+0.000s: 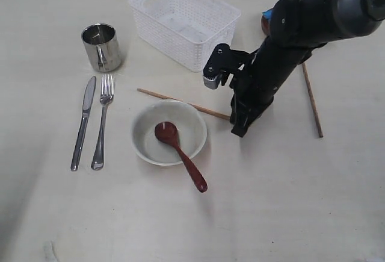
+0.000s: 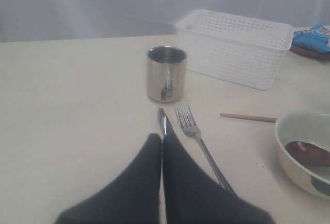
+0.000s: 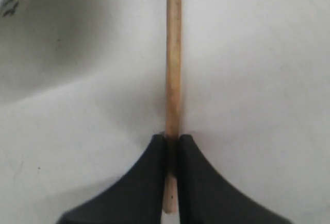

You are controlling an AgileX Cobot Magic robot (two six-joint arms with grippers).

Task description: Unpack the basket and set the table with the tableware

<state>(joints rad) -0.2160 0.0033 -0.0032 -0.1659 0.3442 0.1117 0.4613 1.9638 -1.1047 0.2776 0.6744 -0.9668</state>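
My right gripper [image 1: 238, 128] is shut on the near end of a brown chopstick [image 1: 180, 103] that lies on the table [image 1: 289, 202] between the white basket [image 1: 183, 21] and the off-white bowl [image 1: 169, 132]. Up close, the chopstick [image 3: 173, 54] runs straight out from between the right gripper's [image 3: 172, 149] fingers. The dark red spoon [image 1: 180, 153] rests in the bowl. A second chopstick [image 1: 312, 99] lies at the right. Knife [image 1: 83, 122], fork [image 1: 102, 123] and steel cup [image 1: 101, 46] sit at the left. My left gripper [image 2: 163, 137] is shut and empty, on the near side of the knife [image 2: 162, 121].
A blue crisp packet [image 2: 312, 36] lies on a small brown plate [image 2: 309, 53] to the right of the basket [image 2: 237, 49], mostly hidden by my right arm in the exterior view. The basket looks empty. The left arm is outside the exterior view.
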